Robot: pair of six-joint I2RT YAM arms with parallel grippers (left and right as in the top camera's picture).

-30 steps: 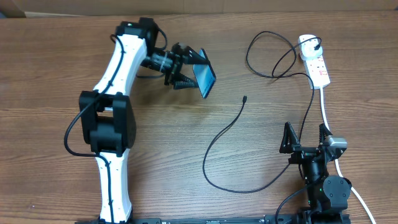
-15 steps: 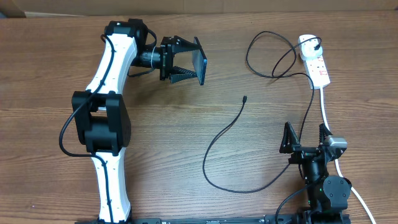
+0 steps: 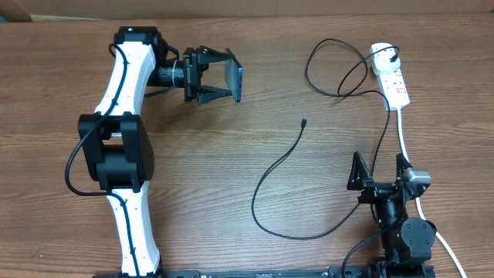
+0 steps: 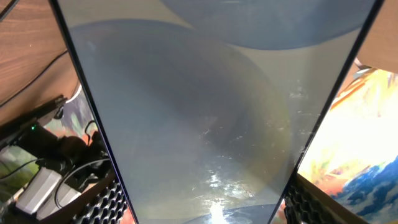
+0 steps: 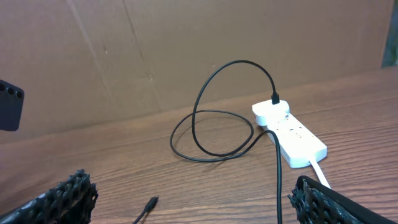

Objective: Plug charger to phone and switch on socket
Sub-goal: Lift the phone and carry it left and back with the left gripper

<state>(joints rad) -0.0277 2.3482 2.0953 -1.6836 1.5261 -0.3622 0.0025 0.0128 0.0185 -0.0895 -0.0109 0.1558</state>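
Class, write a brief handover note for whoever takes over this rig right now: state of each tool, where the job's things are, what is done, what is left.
Left tool: shut on the phone, held on edge at far left.
Right tool: open, empty, near right.
Charger tip: free on the table, mid-right.
Socket: far right, black plug in.
Done: phone gripped.
Left: connect the tip to the phone, switch on the socket.
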